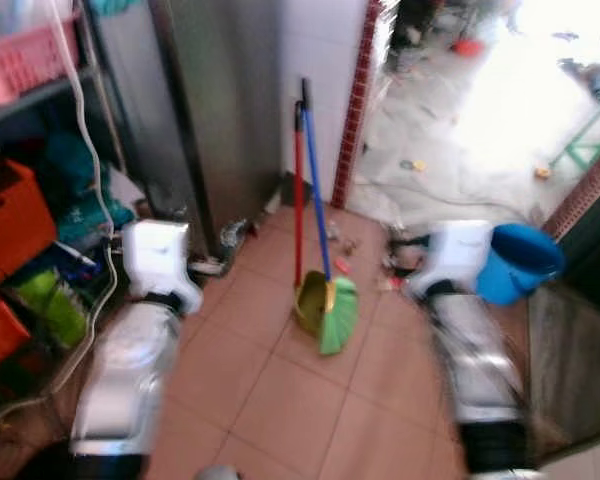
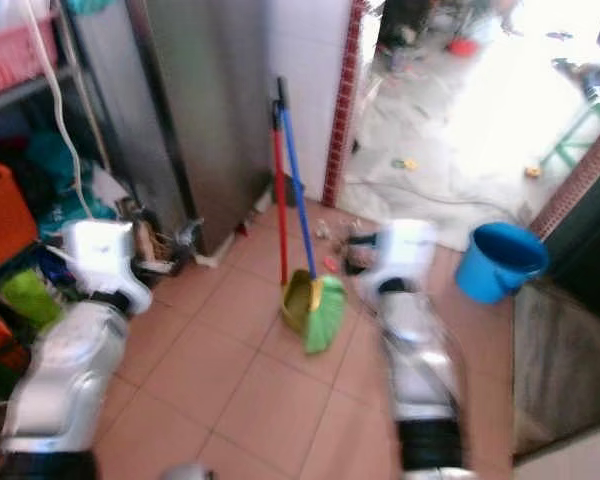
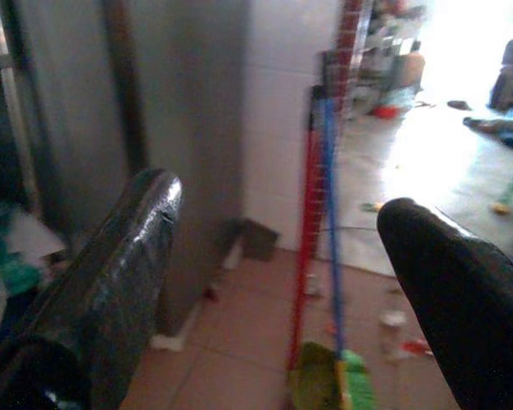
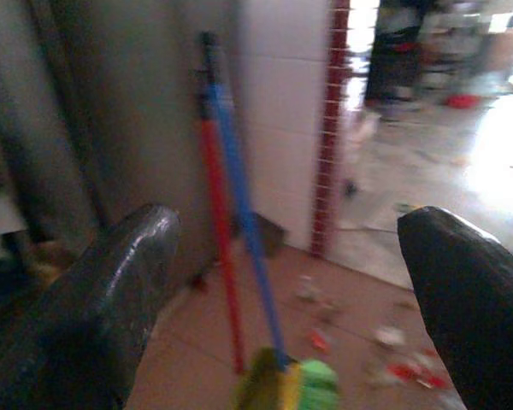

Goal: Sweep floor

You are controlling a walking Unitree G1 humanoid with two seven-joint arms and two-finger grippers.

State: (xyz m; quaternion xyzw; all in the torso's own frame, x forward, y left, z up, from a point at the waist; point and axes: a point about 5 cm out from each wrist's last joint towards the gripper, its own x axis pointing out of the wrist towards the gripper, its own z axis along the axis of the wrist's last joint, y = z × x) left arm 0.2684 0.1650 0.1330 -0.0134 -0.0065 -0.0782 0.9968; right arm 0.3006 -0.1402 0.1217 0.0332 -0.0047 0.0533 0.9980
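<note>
In front of the white tiled wall, beside the steel cabinet (image 1: 215,110), stood one broom (image 1: 325,250) and one dustpan (image 1: 308,300), and both end effectors were raised toward them with nothing in their grip. The left end effector (image 3: 278,273) had its two black fingers (image 3: 111,282) spread wide apart, touching nothing. The right end effector (image 4: 282,290) was opened about equally wide, its fingers (image 4: 94,299) also empty and well apart from the handles.

The broom's blue handle stood nearly upright, leaning a little, with its top clear of the wall and its green bristles down on the brown tiled floor (image 1: 280,400). The dustpan's red handle stood just beside it, almost parallel, with the yellow-green pan at the bottom touching the bristles.

Some small pieces of litter (image 1: 342,266) lay scattered on the floor near the doorway; the blur did not allow me to count them. One blue bucket (image 1: 515,262) stood to the right, and a shelf (image 1: 25,200) with orange and pink crates stood on the left.
</note>
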